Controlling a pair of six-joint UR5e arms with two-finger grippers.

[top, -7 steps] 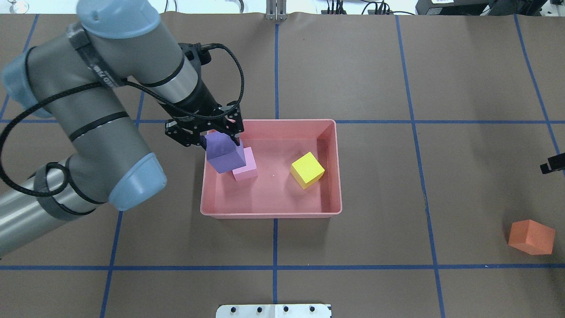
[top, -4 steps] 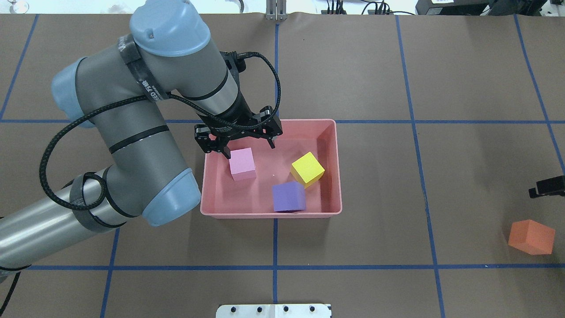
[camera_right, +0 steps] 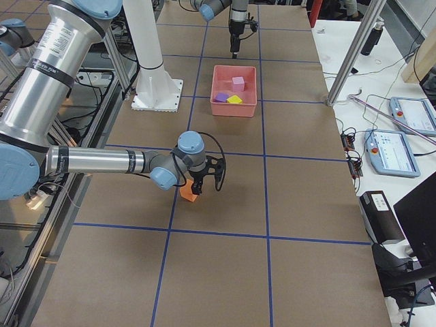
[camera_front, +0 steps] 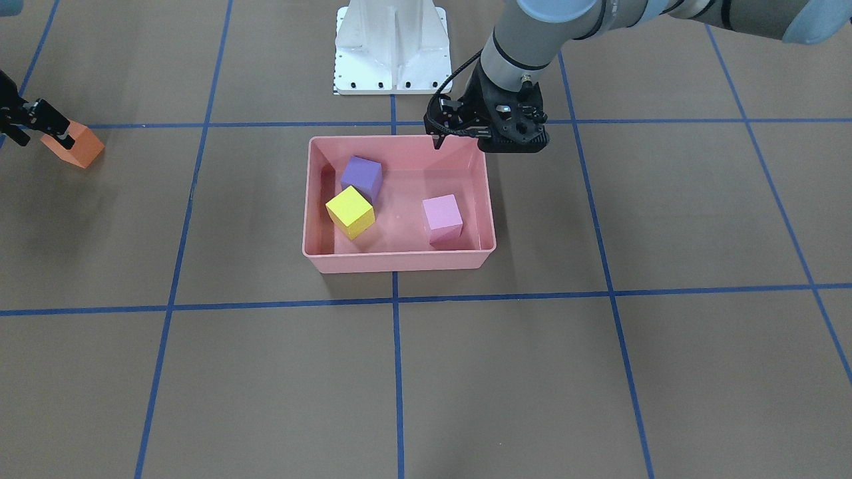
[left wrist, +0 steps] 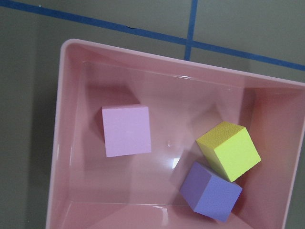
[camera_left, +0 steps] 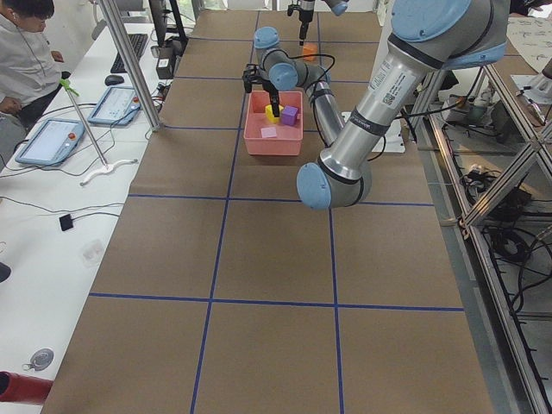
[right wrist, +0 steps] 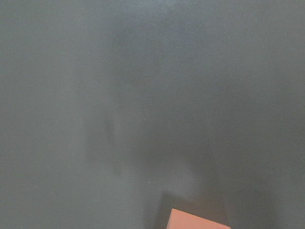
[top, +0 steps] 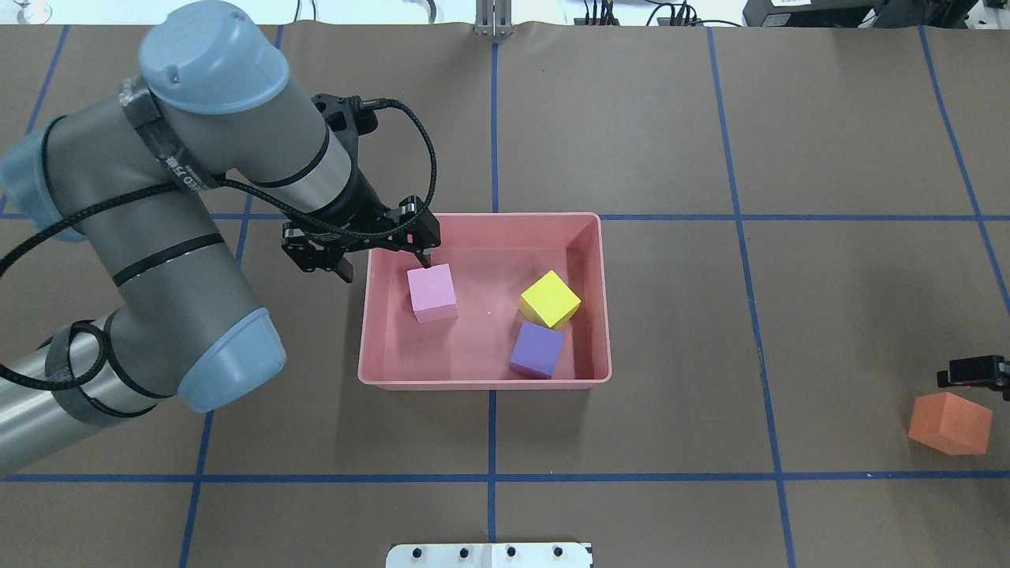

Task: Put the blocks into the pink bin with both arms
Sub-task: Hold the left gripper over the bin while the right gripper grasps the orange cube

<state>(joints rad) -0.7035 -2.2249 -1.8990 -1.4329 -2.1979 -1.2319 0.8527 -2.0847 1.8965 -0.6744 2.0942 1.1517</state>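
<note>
Three of the four cubes lie in the pink bin [top: 485,384]: the light pink cube [top: 432,292] alone toward the robot's left, and the yellow cube [top: 550,298] and purple cube [top: 536,350] touching each other toward its right wall. Only the orange cube [top: 949,424] is outside, well apart from the bin on the worktop [top: 710,315], far to the robot's right.

The step in hand looks like the right arm's pickup of that cube. The right tool [camera_front: 38,130] hovers at the cube's edge, its fingers seemingly apart and empty. Its wrist camera catches only a corner of orange at the bottom of the frame, so the tool probably needs centring first. The cube sits turned against the blue grid lines, so the wrist should rotate until the fingers face two parallel sides. Then it can descend to straddle the cube and close at mid-height.

The left tool [top: 385,267] hangs spread and empty over the bin's left rim. Drawing it clear would leave room for a release over the bare floor.
</note>
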